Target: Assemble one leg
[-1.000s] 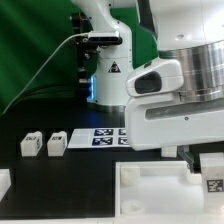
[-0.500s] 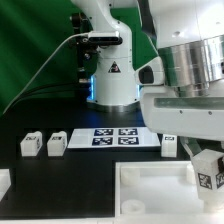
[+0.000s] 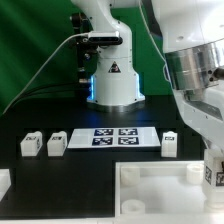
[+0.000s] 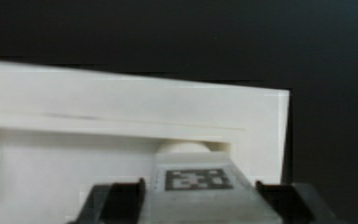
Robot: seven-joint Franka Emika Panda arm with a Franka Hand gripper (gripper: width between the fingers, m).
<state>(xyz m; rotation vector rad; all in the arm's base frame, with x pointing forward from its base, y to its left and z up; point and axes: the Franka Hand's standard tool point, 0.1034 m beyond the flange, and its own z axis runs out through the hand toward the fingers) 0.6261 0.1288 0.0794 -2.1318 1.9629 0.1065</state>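
Insertion of one leg into the tray-like part is, in our judgement, the step in hand. The leg is already carried to the part but does not yet look seated.

Exterior view. We find the gripper at the exterior view's right edge, low over the near right corner of the white tray-like part. The leg sits between the fingers with its tag towards the camera. We cannot tell from here whether it touches the part. Two spare legs stand side by side on the black table, towards the exterior view's left of the marker board. A third spare leg stands just beside the board's other end, well apart from the gripper.

Wrist view. The two fingers are pressed against opposite sides of the leg, so the gripper is clamped on it with the tag centred between them. The tray-like part fills the field beneath. A rounded socket shows just beyond the leg's end, close to it. Contact cannot be confirmed.

Next move, as we judge it: bring the leg's end squarely over the socket, hold it upright, and lower it without side load. We would keep the clamp firm until the leg bears in the socket, since a tilted entry could jam it or shift the part.
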